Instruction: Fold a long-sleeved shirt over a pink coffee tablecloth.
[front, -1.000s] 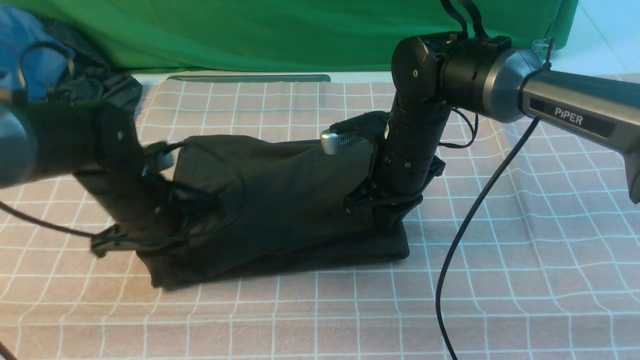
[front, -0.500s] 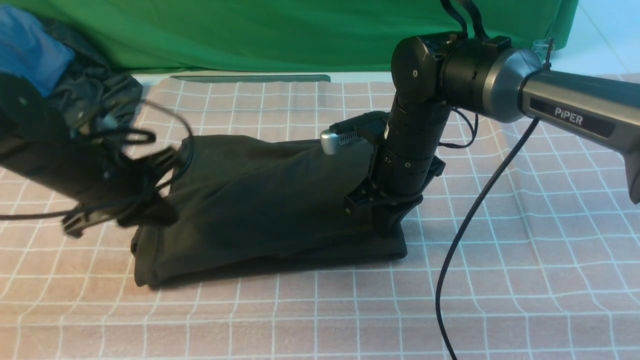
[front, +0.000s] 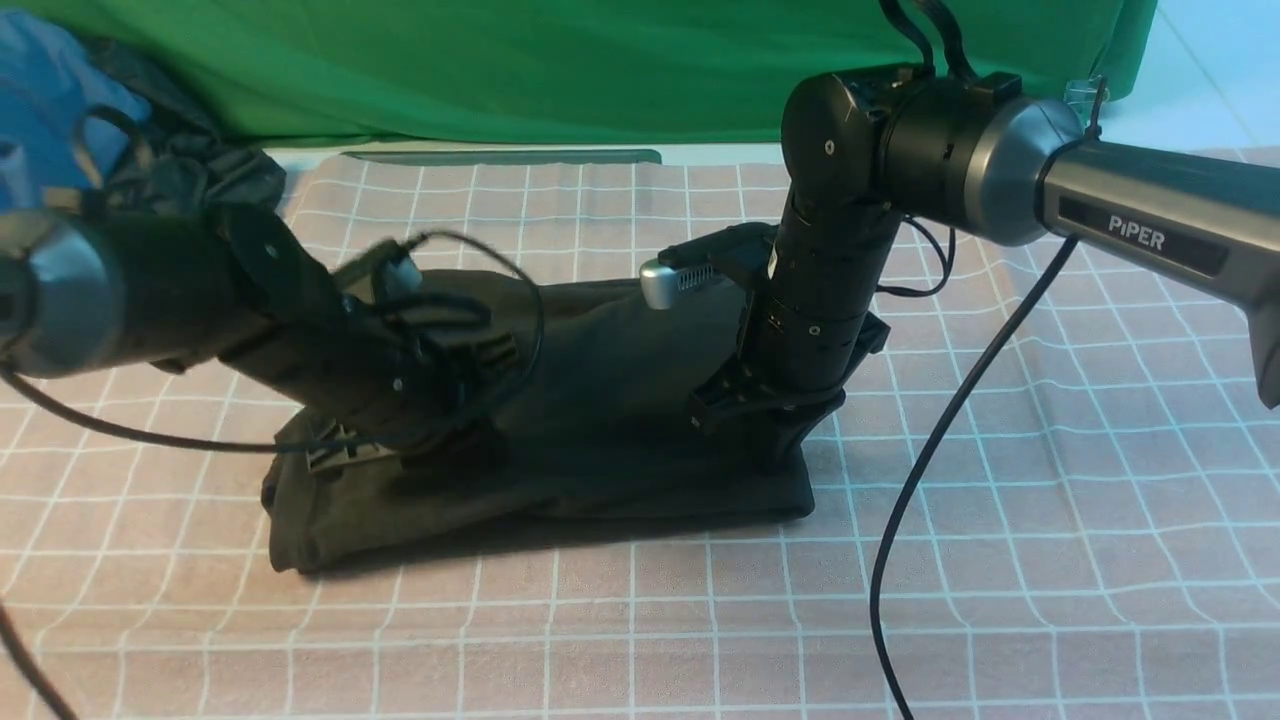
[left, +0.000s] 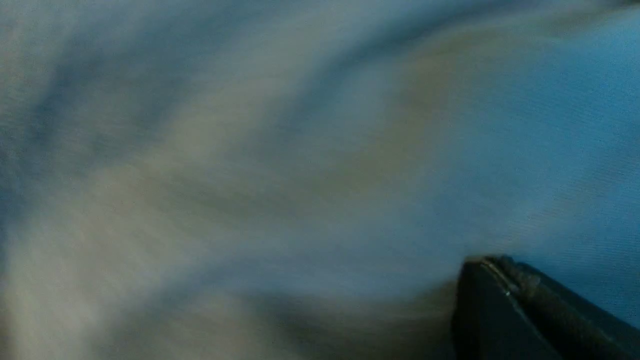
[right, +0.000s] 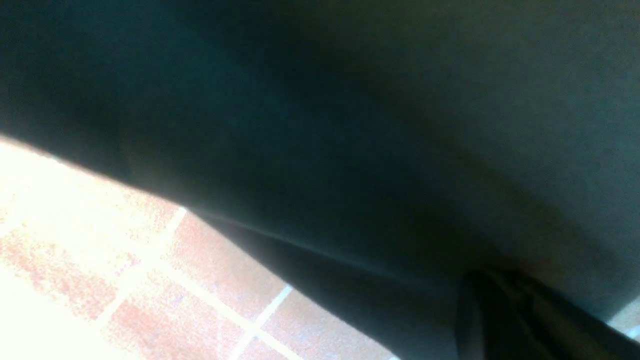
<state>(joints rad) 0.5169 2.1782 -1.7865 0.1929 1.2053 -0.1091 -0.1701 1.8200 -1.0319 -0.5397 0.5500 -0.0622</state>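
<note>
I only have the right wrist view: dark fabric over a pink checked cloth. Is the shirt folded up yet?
Observer: In the front view the shirt lies as a compact, roughly rectangular bundle on the tablecloth, with no sleeve sticking out.
Operator: Where on it is the right gripper?
Observer: The right gripper is down at the bundle's right end, by the near corner. Whether its jaws pinch fabric is hidden.
Operator: And the other arm?
Observer: The left gripper is low over the left part of the bundle, blurred in the front view.
</note>
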